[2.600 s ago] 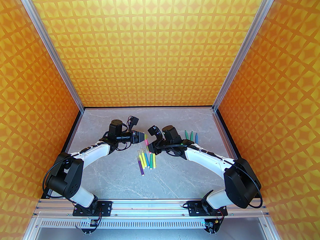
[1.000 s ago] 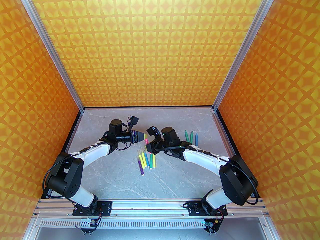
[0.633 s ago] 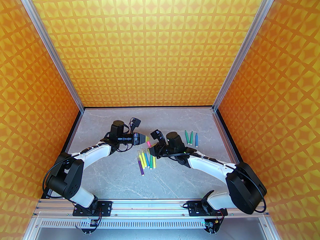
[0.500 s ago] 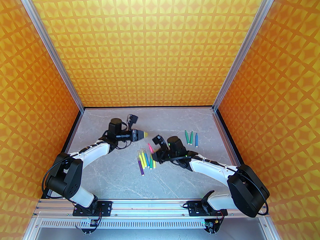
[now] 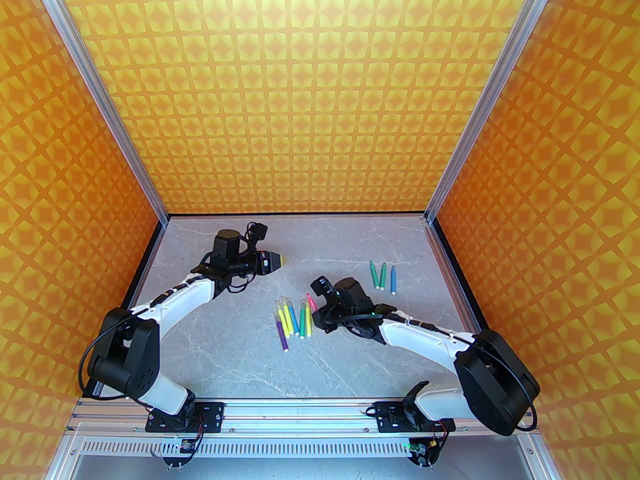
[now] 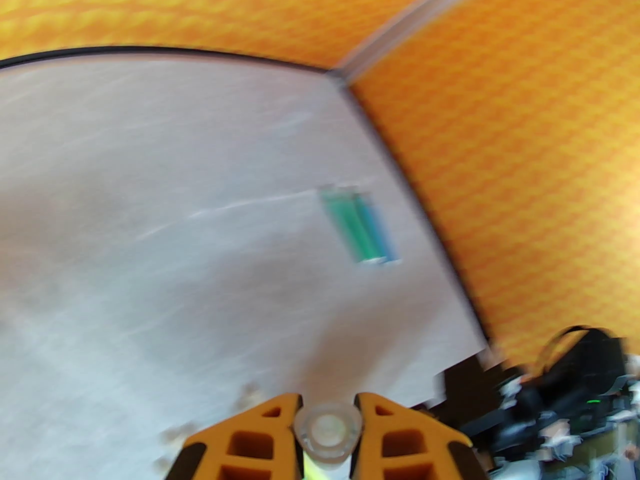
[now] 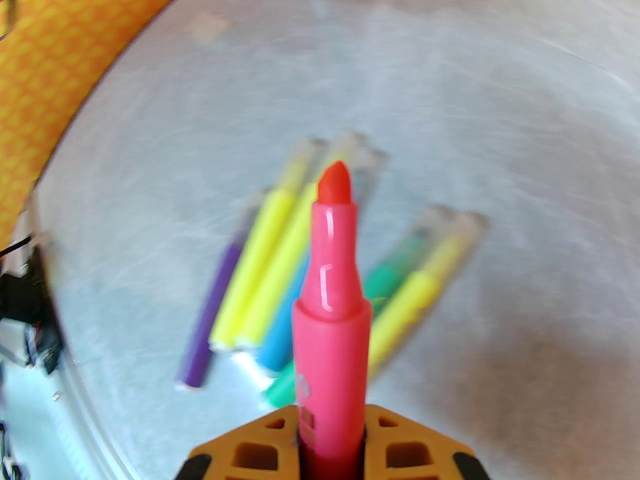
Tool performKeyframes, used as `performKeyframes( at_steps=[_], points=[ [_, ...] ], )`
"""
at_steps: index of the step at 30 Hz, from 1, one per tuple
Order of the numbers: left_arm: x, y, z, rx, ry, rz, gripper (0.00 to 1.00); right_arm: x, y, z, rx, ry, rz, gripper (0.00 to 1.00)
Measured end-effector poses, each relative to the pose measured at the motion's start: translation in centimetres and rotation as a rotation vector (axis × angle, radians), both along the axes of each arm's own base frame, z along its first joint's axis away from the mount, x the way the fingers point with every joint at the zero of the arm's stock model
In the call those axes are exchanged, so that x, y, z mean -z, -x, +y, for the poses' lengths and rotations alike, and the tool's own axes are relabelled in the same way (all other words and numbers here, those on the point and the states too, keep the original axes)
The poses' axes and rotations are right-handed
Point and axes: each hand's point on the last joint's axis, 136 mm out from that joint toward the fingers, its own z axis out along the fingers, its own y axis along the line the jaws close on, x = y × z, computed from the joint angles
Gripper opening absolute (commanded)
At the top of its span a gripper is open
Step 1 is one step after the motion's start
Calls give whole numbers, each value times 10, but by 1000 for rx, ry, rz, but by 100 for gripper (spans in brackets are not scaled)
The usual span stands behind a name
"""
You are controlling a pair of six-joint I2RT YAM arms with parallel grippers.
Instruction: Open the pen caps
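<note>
Uncapping, one pen done, I judge: right hand (image 7: 330,435) clamped on pink pen (image 7: 330,288), tip bare; left hand (image 6: 327,408) clamped on clear cap (image 6: 327,430). Capped pens (image 7: 260,268) lie below right hand. Next: I set both down.

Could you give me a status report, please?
Left gripper shut on clear cap. Right gripper shut on uncapped pink pen. Capped pens clustered on table below it. Nothing in the way.

No text, label, brand or number can be read anywhere.
</note>
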Motion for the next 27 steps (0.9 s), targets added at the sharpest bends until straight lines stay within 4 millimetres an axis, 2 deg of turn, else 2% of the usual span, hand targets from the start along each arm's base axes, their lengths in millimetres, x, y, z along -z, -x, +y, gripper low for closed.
performKeyframes(
  at_steps=[7,9,14,19,27],
  points=[
    [35,3,43,-118,-287,65,0,-3,-47,-24,201,119,-42,0],
    [46,5,56,-144,-362,95,0,-1,-54,-35,256,157,-34,0],
    [73,6,82,-203,-532,165,0,3,-89,-58,399,243,-32,0],
    [99,12,104,-236,-661,231,0,10,-102,-84,480,334,-28,0],
    [124,14,133,-275,-799,301,0,25,-109,-124,566,457,18,0]
  ],
)
